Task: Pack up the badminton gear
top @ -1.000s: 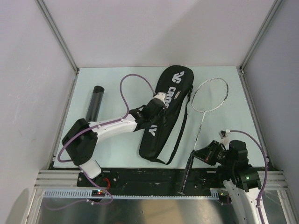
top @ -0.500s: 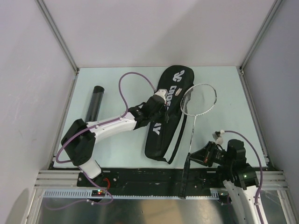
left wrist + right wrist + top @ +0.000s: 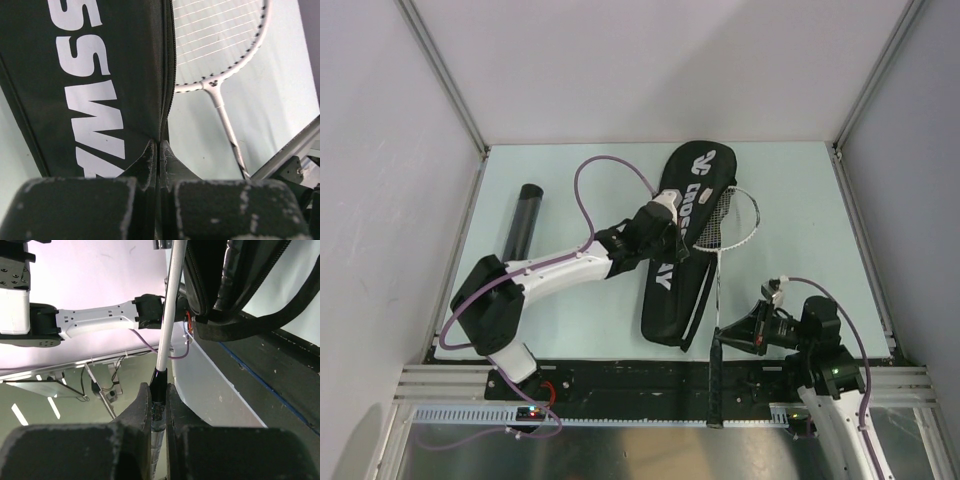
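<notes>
From above you've got the racket bag (image 3: 670, 285) slanting across the bench (image 3: 790, 200). The black tube (image 3: 523, 222) sits well off to the bag's left, and neither wrist camera catches it. Your left claw (image 3: 159, 147) is over the bag's middle, and only its own camera shows the grip: fingers pinched tight together on the bag's zip edge. The racket (image 3: 718, 285) lies along the bag's right side, its head partly hidden behind that zip edge; inside or underneath, I can't tell. Your right claw (image 3: 159, 390) is just beside the bag's near end. Its camera gives the detail: clamped on the black collar where the white shaft meets the handle.
</notes>
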